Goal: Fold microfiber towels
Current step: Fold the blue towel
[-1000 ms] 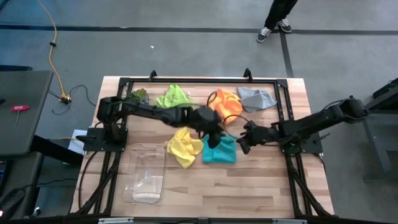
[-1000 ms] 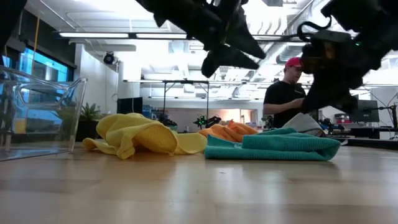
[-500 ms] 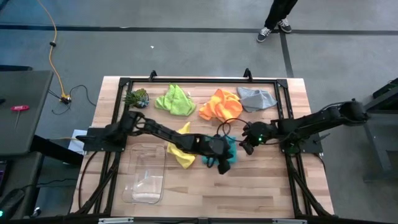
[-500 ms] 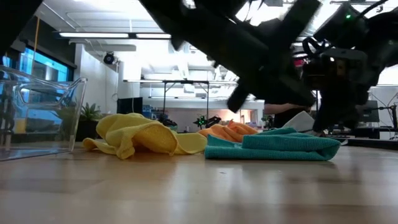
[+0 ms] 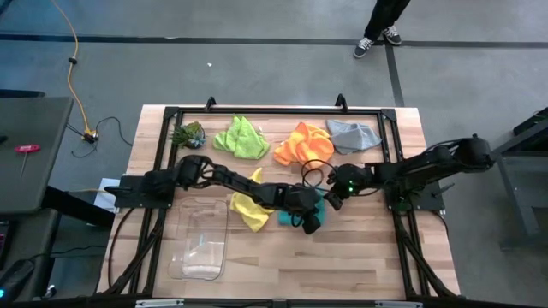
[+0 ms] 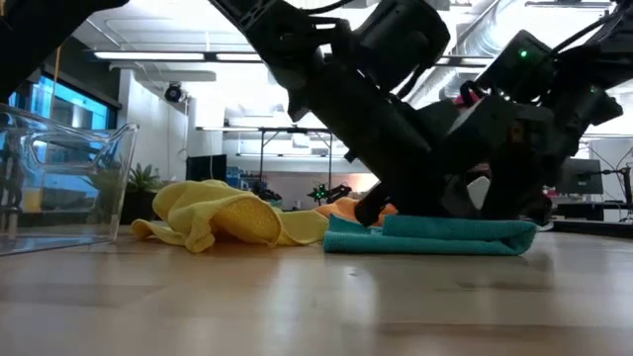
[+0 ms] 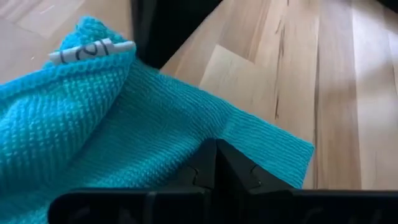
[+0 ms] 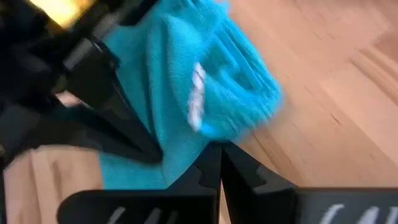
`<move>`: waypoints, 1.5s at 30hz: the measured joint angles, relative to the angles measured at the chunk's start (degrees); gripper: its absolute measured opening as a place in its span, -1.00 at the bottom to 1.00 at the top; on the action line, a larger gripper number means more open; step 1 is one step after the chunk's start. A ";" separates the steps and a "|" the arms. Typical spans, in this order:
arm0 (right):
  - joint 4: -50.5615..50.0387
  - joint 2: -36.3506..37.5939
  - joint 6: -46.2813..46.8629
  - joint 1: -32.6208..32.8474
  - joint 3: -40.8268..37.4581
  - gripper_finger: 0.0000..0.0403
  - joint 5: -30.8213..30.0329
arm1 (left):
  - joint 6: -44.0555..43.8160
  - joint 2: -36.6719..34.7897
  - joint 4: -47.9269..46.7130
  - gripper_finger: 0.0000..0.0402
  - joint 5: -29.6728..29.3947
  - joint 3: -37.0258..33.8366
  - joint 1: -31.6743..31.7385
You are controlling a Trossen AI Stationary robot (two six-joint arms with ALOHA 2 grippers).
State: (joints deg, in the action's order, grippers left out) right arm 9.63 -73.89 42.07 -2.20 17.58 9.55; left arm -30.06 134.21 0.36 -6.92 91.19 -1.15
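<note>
the left gripper pinches the teal towel, the right gripper rests shut at it; lift the pinched edge evenly so it folds flat.

Even, bright overhead light falls on the table in the high view, with only faint, soft shadows under the arms. In the low view, ceiling strip lights glare white in the room behind, so both arms read as dark backlit shapes, and the wood nearest the camera is soft and out of focus. The left wrist view is sharp on the weave of the teal towel. The right wrist view is smeared by motion blur, the towel's edges streaked
</note>
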 joint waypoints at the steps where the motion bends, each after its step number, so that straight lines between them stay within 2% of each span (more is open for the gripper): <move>1: 1.60 -1.09 0.26 -0.09 0.03 -1.00 -0.04 | 0.02 0.03 -0.20 -1.00 0.02 0.01 0.00; 8: 7.23 -5.31 1.39 -2.72 -0.02 -1.00 -2.60 | 0.06 0.31 -0.61 -1.00 0.15 -0.08 -0.44; 17: 9.03 -4.40 -2.28 -11.94 1.19 -1.00 -4.91 | 0.26 0.36 -1.27 -1.00 -0.18 -0.08 -1.76; 23: 8.49 -2.29 -5.53 -14.85 2.34 -1.00 -2.24 | 0.26 0.37 -1.48 -1.00 1.14 -0.10 -1.77; 27: 0.85 3.15 -8.29 -13.85 2.33 -1.00 -0.25 | 0.35 0.00 -1.93 -1.00 2.46 -0.15 -1.17; 32: -10.42 12.10 -9.95 -12.04 2.29 -1.00 -1.76 | 2.51 -1.92 -4.25 -1.00 3.64 0.42 0.16; 39: -18.17 24.86 -9.26 -11.14 2.27 -1.00 -5.10 | 12.79 -10.43 -9.90 -1.00 2.71 1.74 2.85; 45: -20.85 31.75 -7.58 -11.16 2.27 -1.00 -8.08 | 16.30 -18.44 -16.82 -0.99 -2.14 0.93 4.55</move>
State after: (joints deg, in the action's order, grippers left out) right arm -11.22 -42.14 34.49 -13.37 19.86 1.47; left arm -13.76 115.77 -16.46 -9.06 92.13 3.41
